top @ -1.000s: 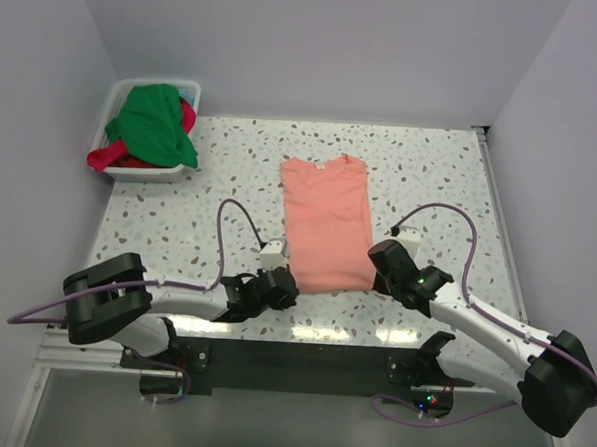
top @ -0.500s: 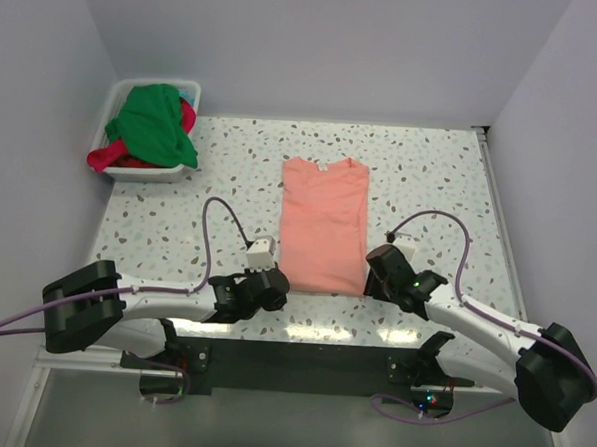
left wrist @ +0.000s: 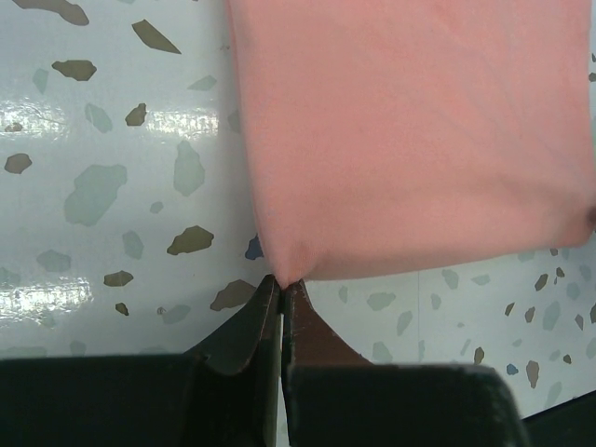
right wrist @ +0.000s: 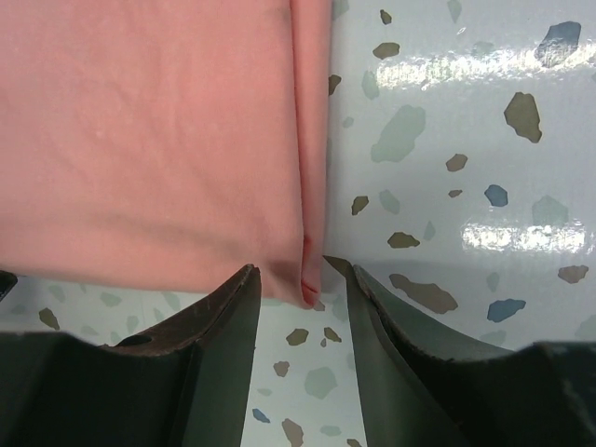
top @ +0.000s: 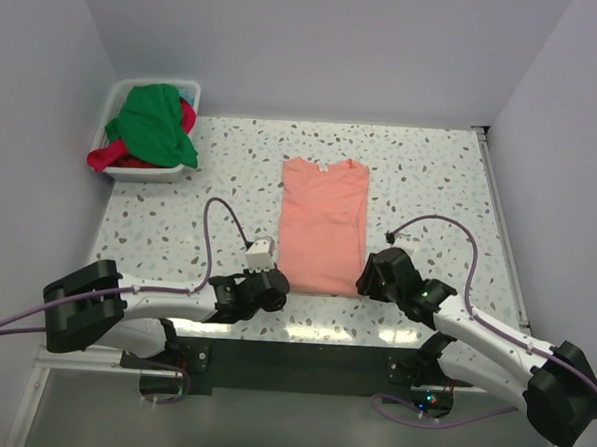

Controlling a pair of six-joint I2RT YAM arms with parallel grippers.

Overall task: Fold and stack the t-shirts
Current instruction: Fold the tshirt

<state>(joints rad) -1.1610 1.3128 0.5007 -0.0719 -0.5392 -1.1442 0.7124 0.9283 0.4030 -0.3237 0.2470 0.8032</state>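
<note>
Logging the overhead view first: the salmon-pink t-shirt (top: pixel 324 225) lies flat in the middle of the speckled worktop (top: pixel 431 180), folded into a tall narrow rectangle with its collar toward the top of the frame and its bottom hem toward the arm bases. At lower centre both arms reach in low, one at each bottom corner of that rectangle. Left wrist view: the left claw (left wrist: pixel 281 282) has its fingers pressed together with no gap showing, and their tips meet the lower-left corner of the cloth, which draws down into a small rounded pucker right at the tips. I read that as a pinch on the very corner, though only a sliver of fabric can be caught. Right wrist view: the right claw (right wrist: pixel 300 270) stands parted, its fingers straddling the lower-right corner, where the folded side edge runs down as a narrow strip between them. Neither finger presses the cloth, and bare worktop shows on the right of the strip. In the upper left of the overhead frame, well apart from the arms, the green t-shirt (top: pixel 154 121) is heaped over the red-magenta t-shirt (top: pixel 107 158) in the white tub (top: pixel 146 173), with the red-magenta one spilling over its left rim.
</note>
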